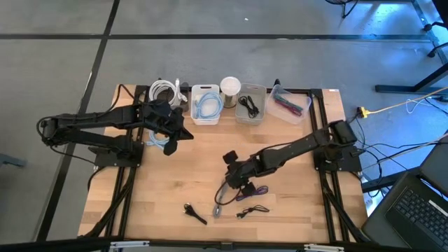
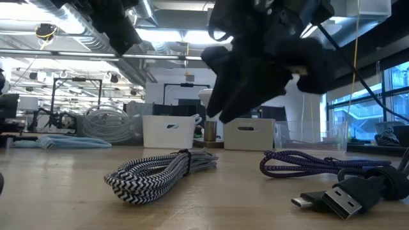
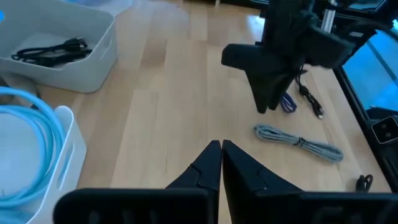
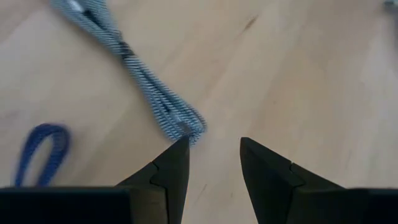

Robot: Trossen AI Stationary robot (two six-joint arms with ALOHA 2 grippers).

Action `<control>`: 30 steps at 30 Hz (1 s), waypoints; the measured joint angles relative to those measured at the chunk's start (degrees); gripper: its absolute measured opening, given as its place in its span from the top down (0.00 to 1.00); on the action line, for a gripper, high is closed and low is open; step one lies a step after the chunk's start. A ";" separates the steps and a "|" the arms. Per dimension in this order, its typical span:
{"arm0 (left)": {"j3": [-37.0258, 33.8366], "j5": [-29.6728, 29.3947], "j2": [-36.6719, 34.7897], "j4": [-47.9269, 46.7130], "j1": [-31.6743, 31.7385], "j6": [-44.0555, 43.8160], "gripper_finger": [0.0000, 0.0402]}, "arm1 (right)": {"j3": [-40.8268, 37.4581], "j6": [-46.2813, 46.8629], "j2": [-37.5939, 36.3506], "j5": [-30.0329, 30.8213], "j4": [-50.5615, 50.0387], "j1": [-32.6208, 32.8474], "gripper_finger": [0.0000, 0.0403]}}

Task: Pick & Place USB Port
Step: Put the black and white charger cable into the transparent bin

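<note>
The left gripper [image 1: 183, 133] hangs at about ten o'clock on the desk [image 1: 168, 182], just beside the white bin [image 1: 206, 105] of pale blue cable, jaws pressed shut and empty. Toward five o'clock, the right gripper [image 4: 211, 152] hovers over the grey braided USB cable [image 4: 140, 78], jaws parted and holding nothing. The purple cable [image 1: 260, 190] lies just beside it, the black cable [image 1: 252, 210] nearer six.
</note>
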 joint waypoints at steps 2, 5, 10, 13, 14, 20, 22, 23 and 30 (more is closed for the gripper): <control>0.00 0.00 0.00 0.01 0.00 0.00 0.98 | 1.54 0.28 1.58 3.34 -0.16 0.75 0.64; 0.00 0.01 0.00 0.01 0.00 -0.53 0.98 | 5.51 0.22 4.29 6.68 -2.02 1.80 0.62; 0.00 0.02 0.00 0.06 0.00 -0.90 0.97 | 13.29 0.63 7.80 5.29 -6.98 2.46 0.52; 0.00 0.02 0.00 0.06 0.00 -0.90 0.98 | 16.38 0.69 8.97 1.55 -8.14 2.47 0.46; 0.00 0.02 0.00 0.04 0.00 -0.89 0.98 | 16.92 0.73 9.19 0.95 -8.85 2.58 0.44; 0.00 0.02 0.00 0.01 0.00 -0.90 0.98 | 17.21 3.07 12.45 -0.87 -11.25 3.51 0.43; 0.00 0.02 0.00 0.04 0.00 -0.90 0.97 | 17.22 4.08 13.55 -2.25 -10.83 3.97 0.45; 0.00 0.02 0.00 0.02 0.00 -0.90 0.97 | 17.22 4.73 14.11 -2.27 -10.93 4.33 0.46; 0.00 0.04 0.00 -0.01 0.00 -0.90 0.98 | 17.30 6.76 16.77 -2.22 -9.20 6.57 0.50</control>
